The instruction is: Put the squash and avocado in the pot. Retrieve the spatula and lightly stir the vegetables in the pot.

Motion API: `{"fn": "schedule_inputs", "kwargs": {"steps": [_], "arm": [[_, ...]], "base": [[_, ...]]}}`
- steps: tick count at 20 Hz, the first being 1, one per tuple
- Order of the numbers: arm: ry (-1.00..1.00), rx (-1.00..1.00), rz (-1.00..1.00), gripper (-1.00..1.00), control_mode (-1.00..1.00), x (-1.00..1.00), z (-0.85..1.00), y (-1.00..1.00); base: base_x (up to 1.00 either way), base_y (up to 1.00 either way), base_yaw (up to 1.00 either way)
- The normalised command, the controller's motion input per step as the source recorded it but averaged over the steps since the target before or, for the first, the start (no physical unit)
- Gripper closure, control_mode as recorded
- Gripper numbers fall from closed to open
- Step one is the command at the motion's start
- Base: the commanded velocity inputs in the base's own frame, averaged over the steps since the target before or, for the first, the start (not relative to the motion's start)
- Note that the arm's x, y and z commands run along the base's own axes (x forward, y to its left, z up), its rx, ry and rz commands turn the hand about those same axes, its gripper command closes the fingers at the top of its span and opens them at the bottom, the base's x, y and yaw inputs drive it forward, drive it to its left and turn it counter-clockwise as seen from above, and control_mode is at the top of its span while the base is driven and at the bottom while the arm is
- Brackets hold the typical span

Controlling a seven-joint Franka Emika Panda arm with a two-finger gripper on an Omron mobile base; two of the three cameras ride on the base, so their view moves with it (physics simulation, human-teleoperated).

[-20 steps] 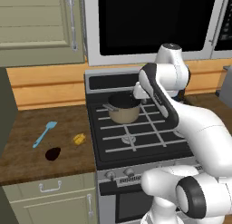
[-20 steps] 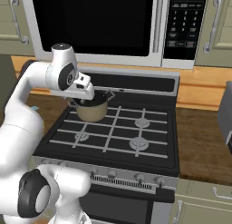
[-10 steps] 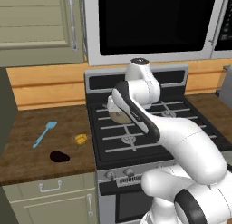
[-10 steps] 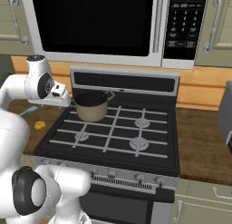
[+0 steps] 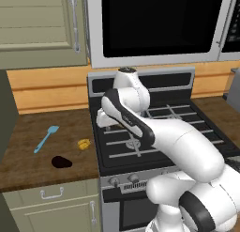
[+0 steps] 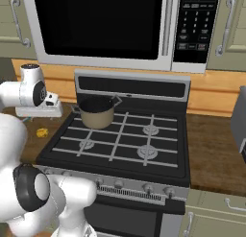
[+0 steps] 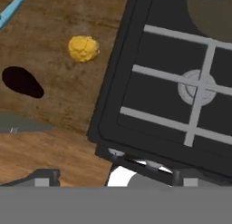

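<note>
Nothing of the task looks done yet. All three loose things lie on the wooden counter (image 5: 42, 165) to the left of the stove (image 5: 154, 146), and the pot (image 6: 96, 111) stands on the stove's back left burner with nothing visible inside its dark interior.

Farthest left of the stove is the spatula (image 5: 46, 138). Its long axis runs on a slant, with the wider blade toward the back wall and the stove side and the handle end nearer the counter's front and farther from the stove. The avocado (image 5: 61, 162) lies nearer the front edge, well apart from the stove, with its long axis roughly along the counter's front edge; which end is the narrow one I cannot tell. The squash (image 5: 84, 143) sits just beside the stove's left edge, a lumpy near-round thing with no clear long axis.

The tool hangs over the stove's left edge, between the pot and the squash. It holds nothing that shows, and its fingers are wide apart.

Still to do, in my judgement: pick up the squash, carry it to the pot, do the same for the avocado, then fetch the spatula and stir.
</note>
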Motion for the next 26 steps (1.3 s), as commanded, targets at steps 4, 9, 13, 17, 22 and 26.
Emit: {"fn": "schedule_inputs", "kwargs": {"steps": [4,9,13,17,22,26], "arm": [[0.02,0.0,0.34,-1.0,-1.0,0.0,-0.34,0.84],[0.0,0.0,0.26,-1.0,-1.0,0.0,-0.41,0.78],[0.0,0.0,0.24,-1.0,-1.0,0.0,-0.43,0.7],[0.03,0.0,0.18,-1.0,-1.0,0.02,-0.2,0.31],[-0.01,-0.01,0.01,-1.0,-1.0,0.04,-0.17,0.24],[-0.02,0.0,0.0,-1.0,-1.0,0.12,-0.37,0.5]], "base": [[0.0,0.0,0.0],[0.0,0.0,0.0],[0.0,0.0,0.0],[0.0,0.0,0.0],[0.0,0.0,0.0],[0.0,0.0,0.0]]}}
